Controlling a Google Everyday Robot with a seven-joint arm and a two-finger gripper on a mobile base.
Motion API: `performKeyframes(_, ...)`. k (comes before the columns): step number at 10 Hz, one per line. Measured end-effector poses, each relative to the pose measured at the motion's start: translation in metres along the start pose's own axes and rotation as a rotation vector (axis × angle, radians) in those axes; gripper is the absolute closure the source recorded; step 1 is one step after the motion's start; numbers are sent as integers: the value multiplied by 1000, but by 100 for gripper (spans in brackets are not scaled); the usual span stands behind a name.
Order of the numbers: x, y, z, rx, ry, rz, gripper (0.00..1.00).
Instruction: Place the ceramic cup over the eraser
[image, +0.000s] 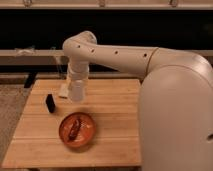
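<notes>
My gripper (77, 88) points down over the left part of the wooden table (115, 125) and is shut on the white ceramic cup (76, 96), which hangs mouth down well above the tabletop. The eraser (50, 103), a small black upright block, stands on the table to the left of the cup and a little nearer the front, apart from it. The cup hides the fingertips.
An orange bowl (77, 131) with a dark brown object in it sits in front of the cup. A flat pale beige slab (63, 91) lies just left of the cup, partly hidden. My large white arm and body fill the right side.
</notes>
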Motion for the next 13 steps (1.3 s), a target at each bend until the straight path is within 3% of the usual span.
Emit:
performKeyframes(7,-1,4,2,-9,6,-11,100)
performKeyframes(9,-9,7,1,1,-5,-49,100)
performKeyframes(13,-40,51,7,-2,-9,-184,100)
